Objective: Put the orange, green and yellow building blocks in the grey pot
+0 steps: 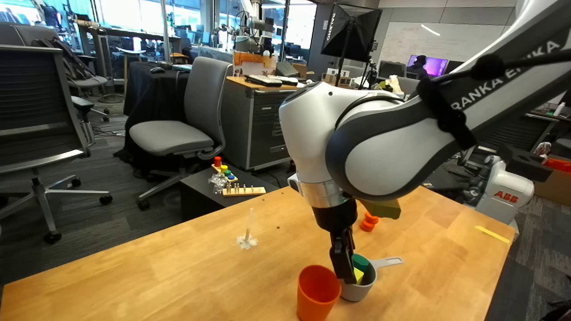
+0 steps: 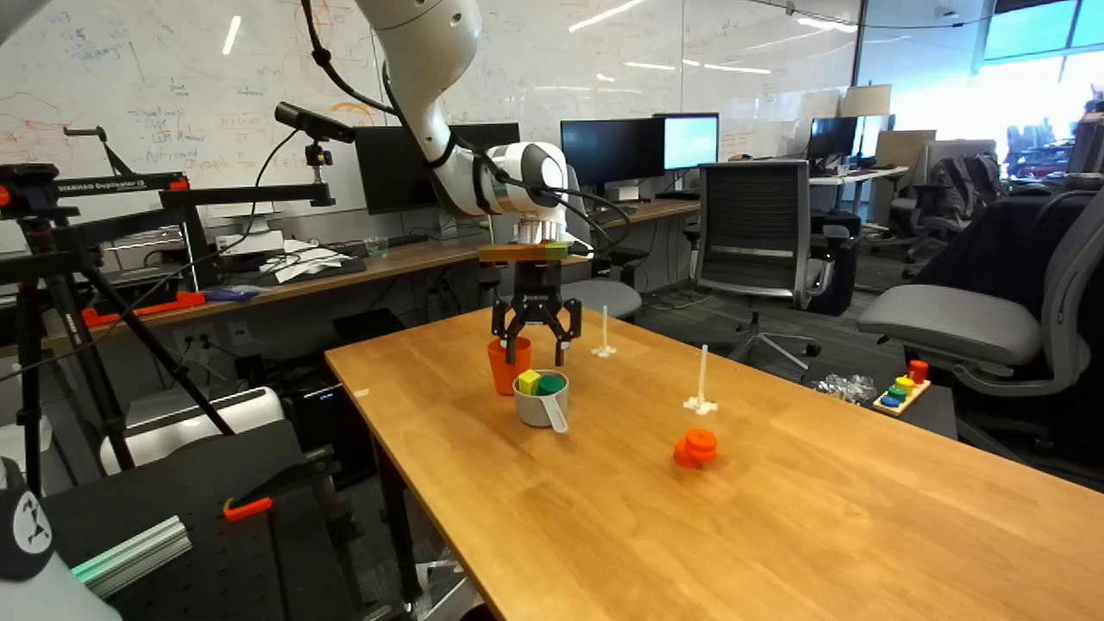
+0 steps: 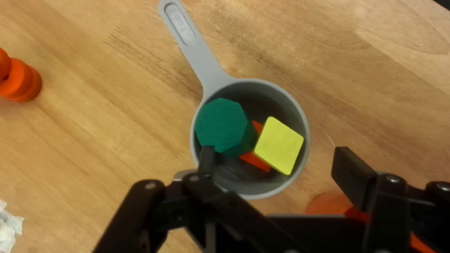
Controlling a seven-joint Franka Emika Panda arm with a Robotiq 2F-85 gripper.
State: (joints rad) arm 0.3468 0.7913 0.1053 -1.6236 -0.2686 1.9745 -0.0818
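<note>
- Worktop point(image 2: 776, 552): pale wood; edges named as I see them from its near end.
- Round orange pieces point(image 2: 697, 446): a small touching cluster, nearest to me, lying between the left and right edges.
- Grey pot point(image 2: 530, 412): upright, set toward the far left corner, closer to the left edge than to the right; straight handle pointing at the near end.
- Green block point(image 3: 223, 124): many-sided, inside the pot, by the wall on the handle side.
- Orange block point(image 3: 256, 162): inside the pot, low down, largely covered by its two neighbours.
- Yellow block point(image 3: 279, 146): inside the pot, partly over the orange block.
- Tool point(image 2: 535, 357): black, hanging over the pot; its two fingers stand well apart, one tip above the pot's rim, the other outside it.
- Robot arm point(image 1: 379, 154): white and dark grey, carrying the tool from above.
- Nearer peg point(image 2: 703, 373): pale, upright, white patch at its foot, between the pot and the right edge.
- Orange cup point(image 2: 504, 379): upright, just behind the pot and a little to its left.
- Farther peg point(image 2: 605, 329): like the nearer one, also upright, toward the far edge.
- Low black stand point(image 1: 196, 198): past the right edge, bearing a stacking toy point(image 2: 903, 385) in red, yellow, green and blue.
- Grey chair point(image 2: 953, 319): just past the stand.
- Monitors point(image 2: 612, 152): in a row, well beyond the far edge.
- Whiteboard point(image 2: 233, 78): behind the monitors, marked with writing.
</note>
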